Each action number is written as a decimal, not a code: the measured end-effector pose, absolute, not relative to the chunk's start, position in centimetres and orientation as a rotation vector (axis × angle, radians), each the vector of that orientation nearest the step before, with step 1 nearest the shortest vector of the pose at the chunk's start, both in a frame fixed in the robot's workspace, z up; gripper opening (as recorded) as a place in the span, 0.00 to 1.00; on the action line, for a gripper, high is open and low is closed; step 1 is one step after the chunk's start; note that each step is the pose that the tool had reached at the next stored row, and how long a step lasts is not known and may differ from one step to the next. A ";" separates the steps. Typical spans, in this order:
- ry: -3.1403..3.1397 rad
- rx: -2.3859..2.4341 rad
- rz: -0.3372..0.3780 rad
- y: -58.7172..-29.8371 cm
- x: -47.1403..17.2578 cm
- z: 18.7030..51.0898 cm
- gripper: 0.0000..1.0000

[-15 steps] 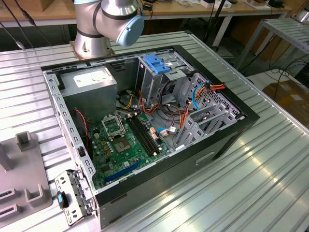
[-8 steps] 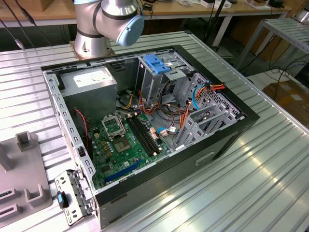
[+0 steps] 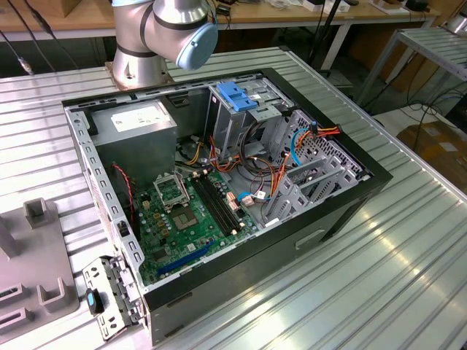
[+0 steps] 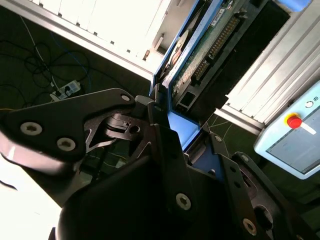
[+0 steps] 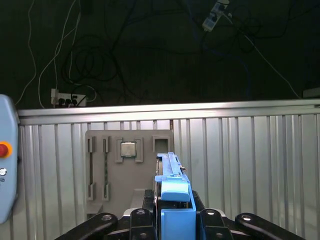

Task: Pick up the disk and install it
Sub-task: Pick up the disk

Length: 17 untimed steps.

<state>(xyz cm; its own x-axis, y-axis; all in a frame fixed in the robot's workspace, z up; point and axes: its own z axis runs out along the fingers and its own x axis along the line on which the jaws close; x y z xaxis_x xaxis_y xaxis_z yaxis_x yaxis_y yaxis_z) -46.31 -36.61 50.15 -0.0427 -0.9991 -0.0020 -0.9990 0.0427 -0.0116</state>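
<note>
One disk gripped edgewise in clenched pincer, far end jutting past tips.

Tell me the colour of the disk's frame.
Bright blue; the disk shows best in the first wrist view.

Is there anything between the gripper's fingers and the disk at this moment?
Nothing. In both wrist views the gripper is shut directly on the disk, with its fingers pressed against it.
</note>
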 end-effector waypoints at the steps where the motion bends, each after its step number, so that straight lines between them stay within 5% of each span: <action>1: 2.262 -2.167 -0.011 -36.6 -46.3 50.3 0.37; 17: 2.262 -2.167 -0.010 -36.6 -46.3 51.6 0.37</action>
